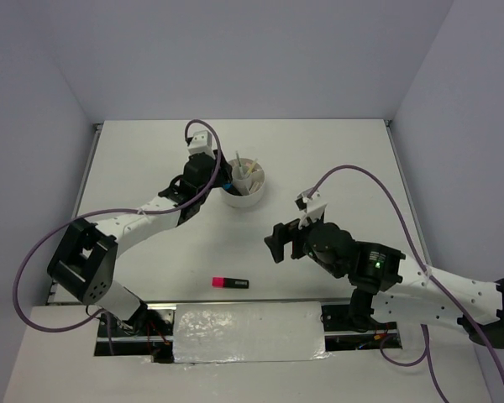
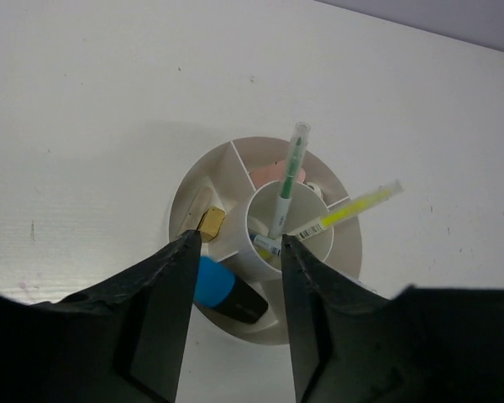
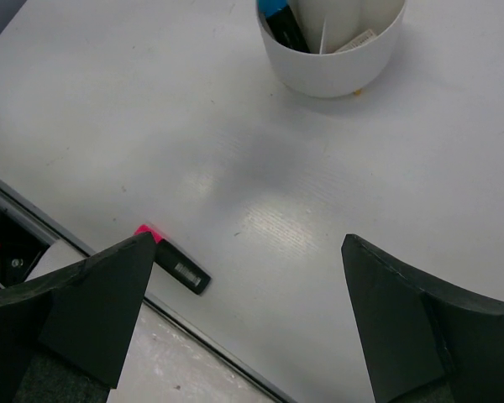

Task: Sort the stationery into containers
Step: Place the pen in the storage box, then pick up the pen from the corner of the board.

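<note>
**Table**: white, fills the middle of the top view. Grey walls stand behind it and at both sides.

**Left arm**: runs from the lower left up toward the centre of the top view and ends at the cup.

**Right arm**: comes in from the lower right, with its head at centre right. A green light is lit on its body.

**Cup**: round, white and low, just above centre in the top view. It has a central tube, and thin walls divide the ring around it into outer compartments.

**Left gripper**: directly over the cup, jaws parted, nothing between them (its wrist view looks down through the gap into the cup).

**Right gripper**: jaws spread wide and empty over bare table. The cup sits at the upper edge of its wrist view, well apart.

**Blue-and-black highlighter**: lies in the outer compartment at the bottom of the left wrist view, under the gap between the jaws. No writing seen on it.

**Pink-and-black highlighter**: flat on the table at lower centre of the top view, near the front edge and well apart from the cup, pink cap to the left. The right wrist view shows a pale label on the black barrel, too small to read.

**In the central tube:**
- A clear green-tipped pen points toward the top of the frame.
- A yellow stick tilts to the right. It carries a white barcode label at its lower end, digits not legible.

**Small pieces:**
- A pink piece is in the upper compartment.
- A brass-coloured piece is in the left compartment, next to the left fingertip in the frame.
</note>
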`<state>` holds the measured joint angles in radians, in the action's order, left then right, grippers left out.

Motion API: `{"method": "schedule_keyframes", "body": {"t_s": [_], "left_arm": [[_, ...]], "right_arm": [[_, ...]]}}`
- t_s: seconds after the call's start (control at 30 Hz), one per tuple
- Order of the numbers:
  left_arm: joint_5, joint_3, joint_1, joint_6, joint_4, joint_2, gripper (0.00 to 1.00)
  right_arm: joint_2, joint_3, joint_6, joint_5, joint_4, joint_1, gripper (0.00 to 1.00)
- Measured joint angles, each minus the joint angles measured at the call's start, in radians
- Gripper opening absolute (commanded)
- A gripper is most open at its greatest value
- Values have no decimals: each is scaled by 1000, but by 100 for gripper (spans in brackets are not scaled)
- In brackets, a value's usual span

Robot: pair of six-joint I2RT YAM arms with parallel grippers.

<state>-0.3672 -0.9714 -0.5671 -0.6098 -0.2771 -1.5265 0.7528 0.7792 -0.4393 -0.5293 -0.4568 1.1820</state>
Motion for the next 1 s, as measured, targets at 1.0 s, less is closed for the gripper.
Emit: {"method": "schedule_keyframes", "body": {"t_s": [1.0], "left_arm": [[41, -61, 7, -11, 798, 803, 99]], "right_arm": [[687, 58, 429, 583, 167, 24, 74]]}}
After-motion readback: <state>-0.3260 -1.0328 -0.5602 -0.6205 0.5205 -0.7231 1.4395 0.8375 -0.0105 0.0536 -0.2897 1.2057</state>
